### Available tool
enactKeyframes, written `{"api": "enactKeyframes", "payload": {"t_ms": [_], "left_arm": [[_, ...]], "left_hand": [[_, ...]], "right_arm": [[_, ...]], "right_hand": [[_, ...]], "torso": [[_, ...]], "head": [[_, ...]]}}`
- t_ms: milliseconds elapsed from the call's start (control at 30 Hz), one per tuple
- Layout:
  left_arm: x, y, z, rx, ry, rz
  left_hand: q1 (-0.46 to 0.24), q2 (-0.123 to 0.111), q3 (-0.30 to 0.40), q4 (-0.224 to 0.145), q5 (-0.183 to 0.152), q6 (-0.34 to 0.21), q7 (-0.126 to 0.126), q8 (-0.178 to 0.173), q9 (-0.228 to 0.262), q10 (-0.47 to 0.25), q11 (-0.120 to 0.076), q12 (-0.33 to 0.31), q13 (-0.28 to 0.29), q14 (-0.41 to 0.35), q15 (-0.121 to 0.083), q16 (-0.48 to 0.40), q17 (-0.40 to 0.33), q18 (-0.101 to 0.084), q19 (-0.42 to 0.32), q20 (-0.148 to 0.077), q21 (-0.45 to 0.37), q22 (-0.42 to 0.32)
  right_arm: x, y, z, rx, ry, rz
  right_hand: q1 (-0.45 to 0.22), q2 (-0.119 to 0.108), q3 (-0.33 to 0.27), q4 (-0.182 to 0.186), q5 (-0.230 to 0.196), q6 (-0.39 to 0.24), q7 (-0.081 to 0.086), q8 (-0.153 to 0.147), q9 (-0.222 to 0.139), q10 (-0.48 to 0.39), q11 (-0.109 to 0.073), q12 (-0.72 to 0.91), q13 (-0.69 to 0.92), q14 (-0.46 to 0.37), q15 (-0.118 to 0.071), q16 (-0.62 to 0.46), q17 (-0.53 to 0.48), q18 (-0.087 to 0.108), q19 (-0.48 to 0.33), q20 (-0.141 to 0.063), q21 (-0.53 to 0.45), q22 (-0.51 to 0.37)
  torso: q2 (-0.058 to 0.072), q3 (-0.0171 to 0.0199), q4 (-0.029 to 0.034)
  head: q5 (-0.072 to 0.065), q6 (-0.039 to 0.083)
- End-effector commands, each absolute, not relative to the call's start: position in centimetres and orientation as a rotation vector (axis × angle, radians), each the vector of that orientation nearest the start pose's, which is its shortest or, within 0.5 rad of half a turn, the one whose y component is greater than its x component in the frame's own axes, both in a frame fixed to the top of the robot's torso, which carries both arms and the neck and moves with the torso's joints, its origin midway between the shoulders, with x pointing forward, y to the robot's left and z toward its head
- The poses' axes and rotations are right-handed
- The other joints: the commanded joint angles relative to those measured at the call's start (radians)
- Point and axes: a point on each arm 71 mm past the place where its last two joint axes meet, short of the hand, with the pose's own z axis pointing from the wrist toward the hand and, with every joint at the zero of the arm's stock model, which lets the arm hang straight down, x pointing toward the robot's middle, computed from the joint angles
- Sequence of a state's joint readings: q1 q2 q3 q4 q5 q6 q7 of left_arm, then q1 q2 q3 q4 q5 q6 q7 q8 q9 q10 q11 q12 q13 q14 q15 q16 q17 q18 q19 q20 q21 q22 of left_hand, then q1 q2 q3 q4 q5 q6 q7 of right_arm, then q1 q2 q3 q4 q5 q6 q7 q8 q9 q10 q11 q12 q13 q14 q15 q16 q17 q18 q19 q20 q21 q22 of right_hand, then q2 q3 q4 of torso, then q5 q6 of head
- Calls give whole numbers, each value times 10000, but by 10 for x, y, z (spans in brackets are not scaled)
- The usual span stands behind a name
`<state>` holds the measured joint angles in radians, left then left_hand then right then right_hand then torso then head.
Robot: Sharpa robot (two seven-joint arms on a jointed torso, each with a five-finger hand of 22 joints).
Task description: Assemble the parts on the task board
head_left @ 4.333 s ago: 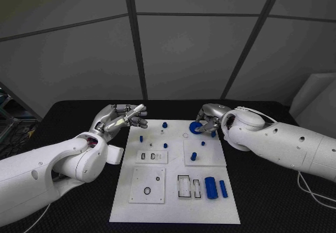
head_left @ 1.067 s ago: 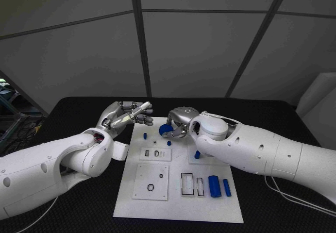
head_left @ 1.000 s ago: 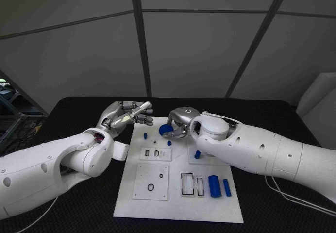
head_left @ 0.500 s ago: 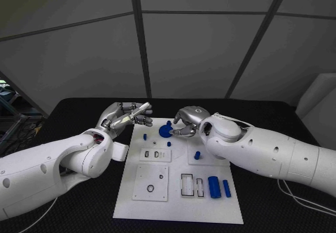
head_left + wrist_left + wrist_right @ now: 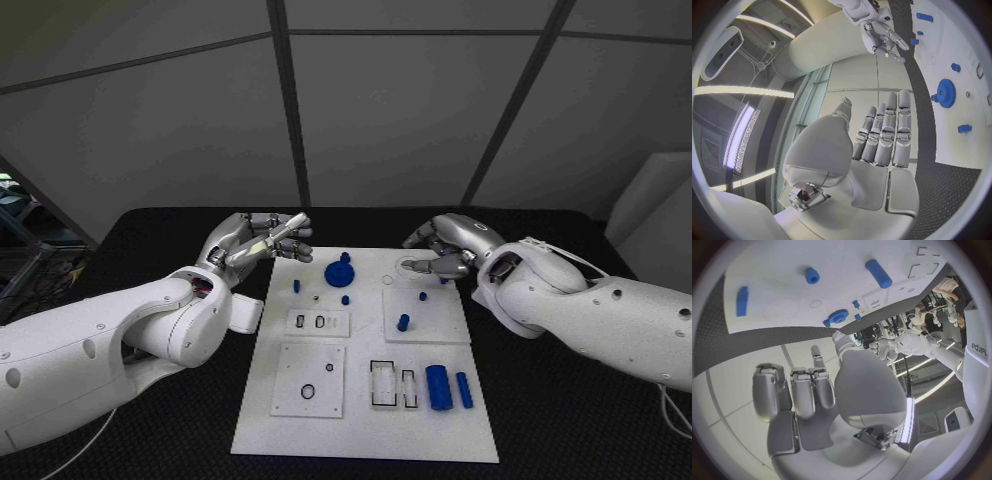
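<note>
The white task board lies in the middle of the black table. A blue gear sits near the board's far edge, with a short blue post standing just behind it; it also appears in the wrist views. My right hand hovers over the board's far right corner, away from the gear, fingers apart and holding nothing. My left hand is raised beside the far left corner, fingers stretched out and empty.
Small blue pegs stand in the board's middle rows. Two blue cylinders lie at the near right beside rectangular slots. A ring recess marks the near-left plate. Black table surrounds the board.
The right hand carried the blue gear left across the far edge, set it down just in front of the post, let go and drew back to the right. The left hand stayed put.
</note>
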<state>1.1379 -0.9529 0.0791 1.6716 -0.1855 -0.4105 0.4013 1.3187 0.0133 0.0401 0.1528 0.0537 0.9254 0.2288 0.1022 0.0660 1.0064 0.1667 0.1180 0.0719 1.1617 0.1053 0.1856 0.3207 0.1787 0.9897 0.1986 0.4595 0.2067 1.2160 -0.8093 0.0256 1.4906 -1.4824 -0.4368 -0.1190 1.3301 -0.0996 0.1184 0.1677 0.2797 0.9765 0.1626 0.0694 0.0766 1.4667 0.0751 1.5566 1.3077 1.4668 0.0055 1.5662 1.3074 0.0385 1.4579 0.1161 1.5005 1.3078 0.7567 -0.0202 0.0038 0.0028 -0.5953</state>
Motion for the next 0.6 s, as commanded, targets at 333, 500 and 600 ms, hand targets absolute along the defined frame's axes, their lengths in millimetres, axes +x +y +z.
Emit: {"api": "enactKeyframes", "payload": {"t_ms": [333, 500, 600], "left_arm": [[467, 222, -146, -9263, 13277, -15243], [468, 222, -147, -9287, 13285, -15221], [468, 223, -148, -9307, 13287, -15193]], "left_hand": [[-47, 61, -8, -39, 38, -22, 10, -45, 0, -61, 36, -44, -10, -70, 8, -60, 10, 23, 25, 56, 15, 5], [-47, 61, -8, -39, 38, -22, 10, -45, 0, -61, 36, -44, -10, -70, 8, -60, 10, 23, 25, 56, 15, 5], [-47, 61, -8, -39, 38, -22, 10, -45, 0, -61, 36, -44, -10, -70, 8, -60, 10, 23, 25, 56, 15, 5]], "right_arm": [[511, -257, -153, 694, 15132, 7729], [512, -267, -164, 833, 15437, 7634], [511, -268, -168, 871, 15606, 7623]], "right_hand": [[542, -135, -38, -509, -82, 23, -52, -49, -36, 872, -4, -103, 2396, 1040, -64, 46, 2634, 32, -152, -48, -144, 777], [558, -167, -71, -550, -86, -31, -30, -63, -48, 848, 2, -137, 2366, 1040, -51, 46, 2634, 38, -175, -48, -162, 745], [546, -177, -91, -553, -91, -50, -19, -65, -51, 839, 9, -149, 2355, 1040, -40, 46, 2634, 40, -182, -44, -167, 736]], "torso": [[23, 24, 0], [30, 4, 19], [27, -4, 22]], "head": [[-348, 110], [-352, 101], [-356, 84]]}}
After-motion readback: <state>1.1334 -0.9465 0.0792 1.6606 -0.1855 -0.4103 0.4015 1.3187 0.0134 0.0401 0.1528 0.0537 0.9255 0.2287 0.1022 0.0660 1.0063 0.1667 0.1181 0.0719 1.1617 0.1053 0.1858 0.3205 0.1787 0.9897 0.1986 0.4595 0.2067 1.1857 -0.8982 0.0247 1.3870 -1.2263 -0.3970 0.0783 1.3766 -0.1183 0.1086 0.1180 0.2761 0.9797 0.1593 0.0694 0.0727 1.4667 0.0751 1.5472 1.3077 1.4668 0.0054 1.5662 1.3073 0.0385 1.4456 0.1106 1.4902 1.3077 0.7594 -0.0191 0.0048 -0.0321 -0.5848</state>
